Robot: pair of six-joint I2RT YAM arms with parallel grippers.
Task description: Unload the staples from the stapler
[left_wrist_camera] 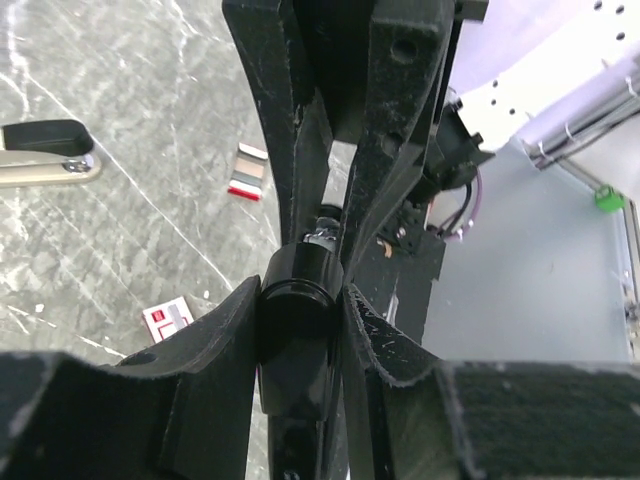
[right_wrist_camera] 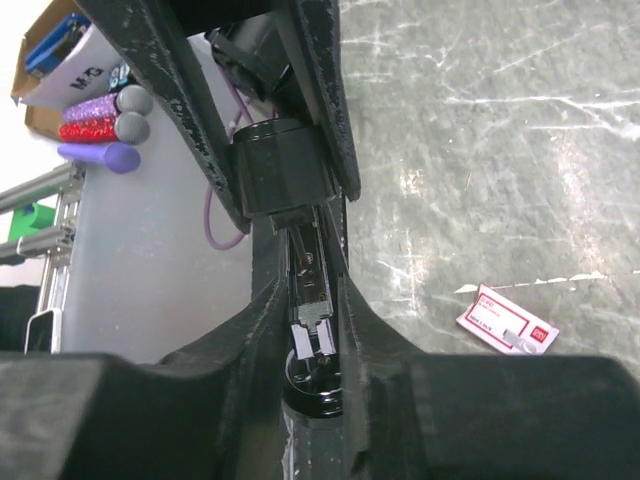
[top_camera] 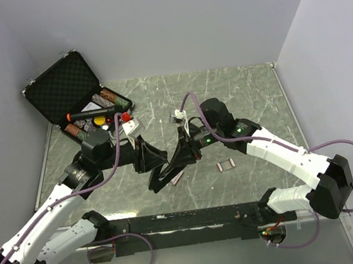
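A glossy black stapler (top_camera: 163, 177) is held above the table's middle by both grippers. My left gripper (top_camera: 148, 163) is shut on its rounded end (left_wrist_camera: 297, 312), one pad on each side. My right gripper (top_camera: 182, 156) is shut on the stapler's body from the opposite side. In the right wrist view the stapler's magazine channel (right_wrist_camera: 312, 335) lies open between my fingers, with its grey pusher showing. I cannot tell whether staples are in the channel. The left gripper's fingers (right_wrist_camera: 190, 90) clamp the stapler's far end there.
A red-and-white staple box (top_camera: 225, 165) lies on the table just below the grippers, also seen in the right wrist view (right_wrist_camera: 505, 322). A staple strip (left_wrist_camera: 247, 172) and a second black-and-silver stapler (left_wrist_camera: 45, 150) lie beyond. An open black case (top_camera: 73, 96) with tools stands at back left.
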